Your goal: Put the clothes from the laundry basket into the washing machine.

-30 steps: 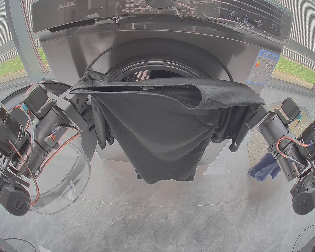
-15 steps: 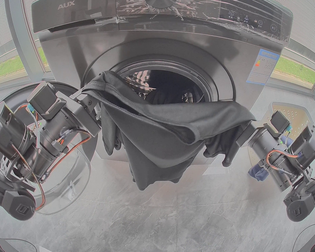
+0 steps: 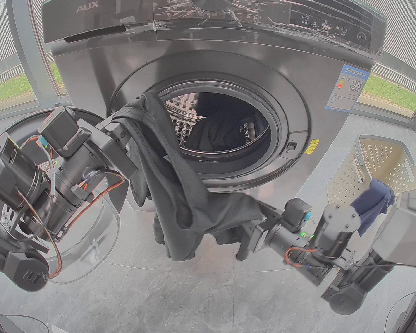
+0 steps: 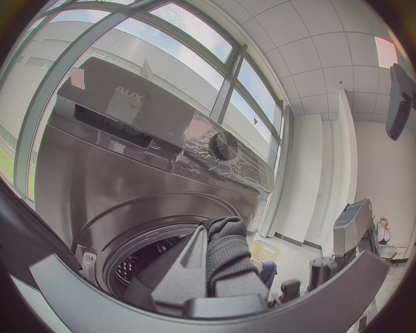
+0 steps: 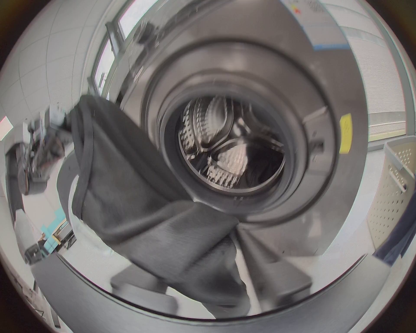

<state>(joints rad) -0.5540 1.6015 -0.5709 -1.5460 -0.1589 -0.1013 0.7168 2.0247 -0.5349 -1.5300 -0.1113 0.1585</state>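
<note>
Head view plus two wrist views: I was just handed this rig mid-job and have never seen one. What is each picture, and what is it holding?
The wide picture comes from a camera on the robot's head, looking down at a front-loading washing machine with its round door swung open on the robot's left. The other two come from a camera on each wrist, looking out past that arm's claw. The left claw pinches one black garment, which drapes over the open right claw in front of the drum, its left end higher than its right. Dark clothes already lie inside the drum. On the floor to the robot's right stands the laundry basket, with a blue garment draped over its edge.
</note>
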